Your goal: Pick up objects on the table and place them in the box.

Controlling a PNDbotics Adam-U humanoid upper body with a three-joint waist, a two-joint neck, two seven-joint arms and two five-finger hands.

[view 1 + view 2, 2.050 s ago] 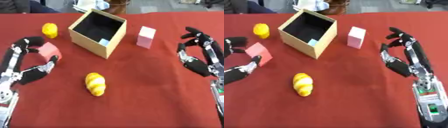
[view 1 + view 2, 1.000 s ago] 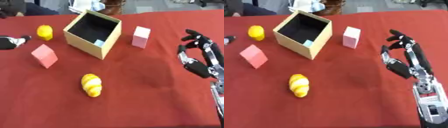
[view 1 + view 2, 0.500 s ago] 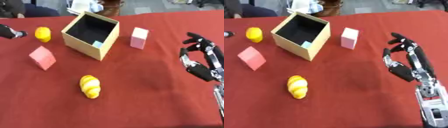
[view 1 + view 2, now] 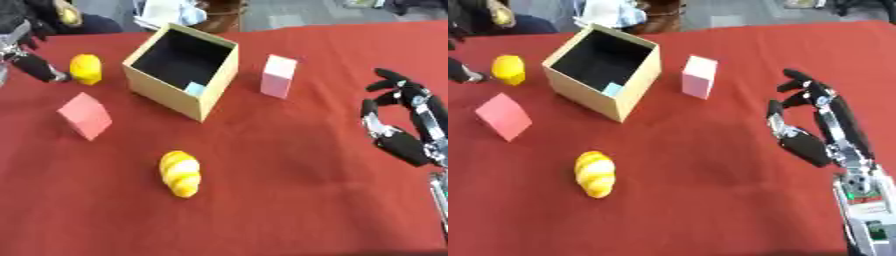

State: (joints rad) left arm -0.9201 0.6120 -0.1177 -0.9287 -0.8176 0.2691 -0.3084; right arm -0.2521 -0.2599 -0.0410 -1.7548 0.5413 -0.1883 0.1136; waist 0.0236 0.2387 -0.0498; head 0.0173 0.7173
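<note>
Right hand [image 4: 811,127] hangs above the red table [image 4: 289,190] at the right side, fingers spread and relaxed, holding nothing and touching nothing. Left hand [image 4: 31,62] shows only in part at the upper left edge; one dark finger ends just beside the yellow rounded object [image 4: 85,68]; whether its fingers are open or curled cannot be told.

No writing or labels are legible on any item.

One open cardboard box [image 4: 179,95] stands left of centre, with one small light-blue piece [image 4: 195,89] inside against its near wall. One pale pink block [image 4: 278,76] stands upright just right of the box. One red-pink block [image 4: 85,115] sits tilted to the box's near left. One yellow croissant-shaped object [image 4: 180,173] lies well apart in front, unobstructed.
</note>
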